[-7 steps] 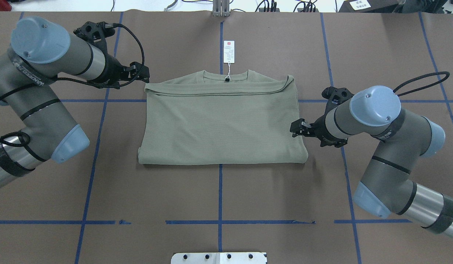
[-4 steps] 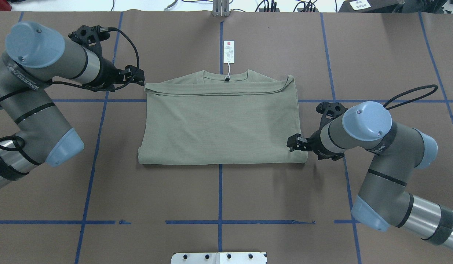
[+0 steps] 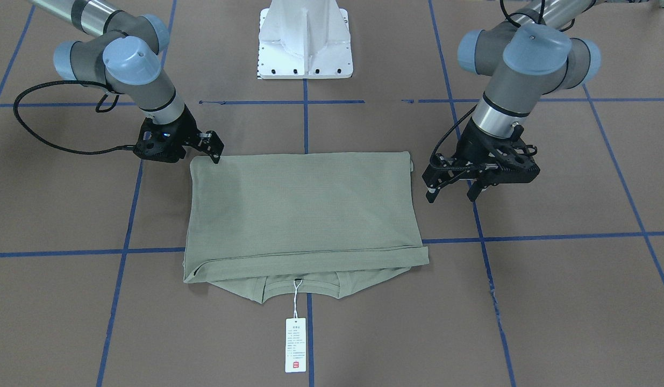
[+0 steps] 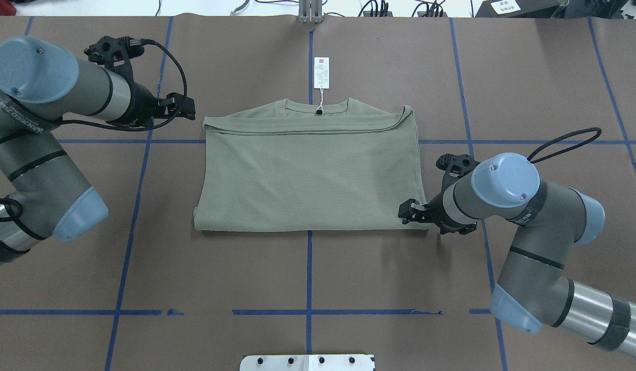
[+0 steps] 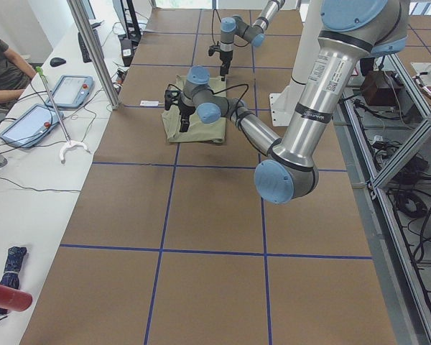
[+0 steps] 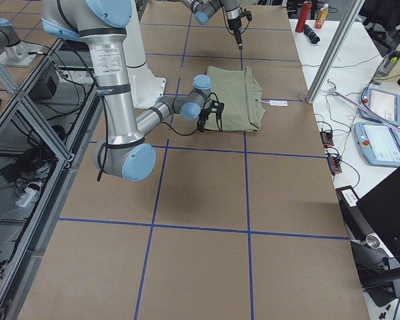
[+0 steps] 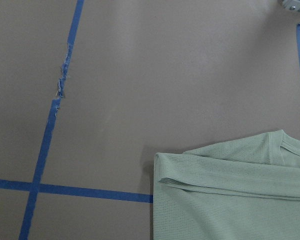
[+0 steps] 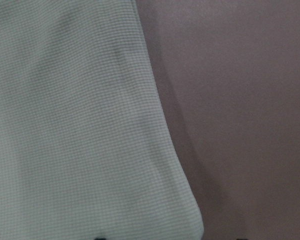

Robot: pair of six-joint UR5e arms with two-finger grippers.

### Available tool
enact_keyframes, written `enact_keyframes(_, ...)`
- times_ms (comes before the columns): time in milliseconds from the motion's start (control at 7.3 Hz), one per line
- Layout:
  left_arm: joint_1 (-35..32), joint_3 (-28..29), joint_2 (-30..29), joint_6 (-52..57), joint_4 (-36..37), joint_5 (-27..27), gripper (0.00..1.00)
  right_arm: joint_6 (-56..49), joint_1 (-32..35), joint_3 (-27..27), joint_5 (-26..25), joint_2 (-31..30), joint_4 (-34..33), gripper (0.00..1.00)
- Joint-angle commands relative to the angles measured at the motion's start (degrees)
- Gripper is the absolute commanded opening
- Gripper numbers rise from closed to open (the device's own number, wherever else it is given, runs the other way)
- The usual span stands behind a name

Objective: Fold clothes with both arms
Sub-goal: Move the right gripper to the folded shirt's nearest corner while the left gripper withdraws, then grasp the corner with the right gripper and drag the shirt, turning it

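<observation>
The sage-green shirt [image 4: 310, 175] lies folded into a rectangle on the brown table, neck at the far side, with its white hang tag [image 4: 321, 72] on the table beyond the neck. My left gripper [image 4: 189, 109] is open and empty, hovering a little left of the shirt's far-left corner; in the front view [image 3: 451, 194] its fingers stand spread. The left wrist view shows that corner [image 7: 230, 200]. My right gripper [image 4: 404, 214] is open at the shirt's near-right corner [image 8: 75, 125], also seen in the front view [image 3: 216, 153].
The white pedestal base [image 3: 305, 37] stands at the robot's side of the table. Blue tape lines [image 4: 308, 268] cross the brown surface. In the left side view, a side table with tablets [image 5: 75, 90] and a metal pole [image 5: 93, 50] stands beyond the far edge.
My left gripper has drawn back to the left, away from the shirt's far-left corner. My right gripper has moved along the shirt's right edge to its near-right corner.
</observation>
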Motion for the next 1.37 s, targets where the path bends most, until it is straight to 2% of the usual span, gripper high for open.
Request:
enact_keyframes(0,0.0,-0.58,0.05,-0.38,0.03,0.11,1.0,-0.05,-0.05,0.28,0.25,-0.03,0.07,0.0)
enact_keyframes(685,0.18,-1.28,-0.3,-0.47,0.03,0.11,1.0,-0.14,0.22,2.2,0.6,-2.13,0.07,0.0)
enact_keyframes(959,0.18,-2.51,-0.22,-0.47,0.12,0.19,1.0,-0.05,-1.53,9.29,2.71,-8.96,-0.01,0.0)
enact_keyframes(1232,0.27,-2.6,-0.22,-0.56,0.03,0.28,1.0,2.13,-8.18,15.63,2.89,-16.26,-0.01,0.0)
